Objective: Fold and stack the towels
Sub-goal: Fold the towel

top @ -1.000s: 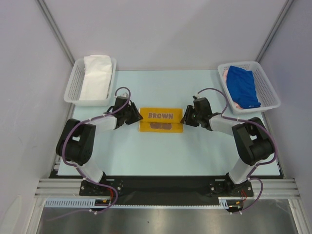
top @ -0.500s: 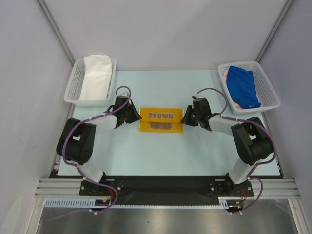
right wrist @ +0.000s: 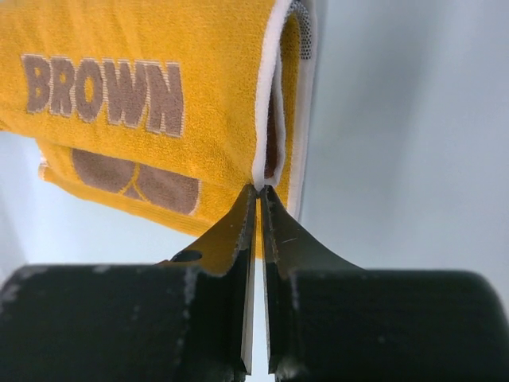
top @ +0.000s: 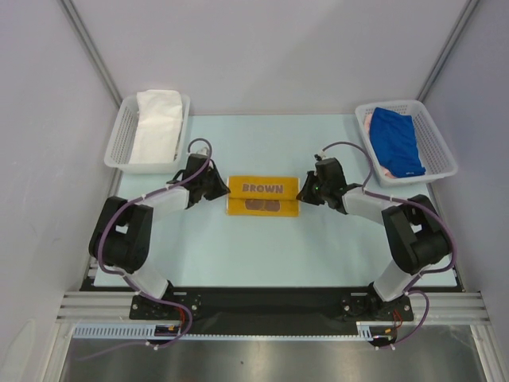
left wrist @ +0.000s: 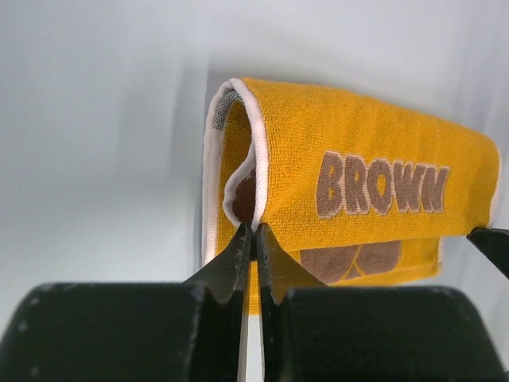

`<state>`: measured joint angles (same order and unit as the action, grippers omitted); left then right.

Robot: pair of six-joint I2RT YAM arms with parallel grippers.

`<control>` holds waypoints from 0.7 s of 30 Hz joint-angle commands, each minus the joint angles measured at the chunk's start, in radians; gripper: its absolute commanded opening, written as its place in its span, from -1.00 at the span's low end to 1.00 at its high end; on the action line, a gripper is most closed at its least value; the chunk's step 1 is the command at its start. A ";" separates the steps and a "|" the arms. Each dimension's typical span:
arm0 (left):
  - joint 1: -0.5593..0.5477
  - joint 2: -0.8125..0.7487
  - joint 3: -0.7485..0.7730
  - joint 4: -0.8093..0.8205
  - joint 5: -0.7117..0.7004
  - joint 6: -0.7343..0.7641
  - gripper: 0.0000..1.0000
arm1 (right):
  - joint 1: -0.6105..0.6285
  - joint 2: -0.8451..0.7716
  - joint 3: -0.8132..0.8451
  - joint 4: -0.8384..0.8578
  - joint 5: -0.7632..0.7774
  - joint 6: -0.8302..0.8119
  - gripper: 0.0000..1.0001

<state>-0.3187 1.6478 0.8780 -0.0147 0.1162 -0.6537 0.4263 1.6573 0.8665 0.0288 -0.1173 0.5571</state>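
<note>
Pale table [top: 238, 247] — yellow towel [top: 262, 196], ends in left end effector [left wrist: 254, 232], right end effector [right wrist: 259, 191]

Left tool [top: 226, 191] and right tool [top: 301, 193] low, facing each other, each pinched closed on towel [top: 262, 196] end

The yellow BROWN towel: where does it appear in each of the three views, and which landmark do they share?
Top external: towel at the table's centre, between left gripper and right gripper.
Left wrist: towel fills centre and right; left gripper shut on its white-edged end.
Right wrist: towel upper left; right gripper shut on its other end.
Shared landmark: the BROWN lettering, readable in all three.
</note>
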 commanded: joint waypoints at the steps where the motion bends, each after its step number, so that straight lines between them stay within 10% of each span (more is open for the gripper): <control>1: -0.006 -0.077 0.032 -0.011 0.016 0.016 -0.87 | 0.005 -0.060 0.035 -0.009 0.019 -0.016 -0.90; 21: -0.006 -0.200 -0.059 -0.008 0.077 -0.011 -0.92 | 0.015 -0.186 -0.021 -0.066 0.002 -0.014 -0.91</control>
<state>-0.3187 1.4948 0.8425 -0.0322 0.1688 -0.6552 0.4305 1.5204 0.8631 -0.0273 -0.1135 0.5461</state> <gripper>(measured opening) 0.048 0.063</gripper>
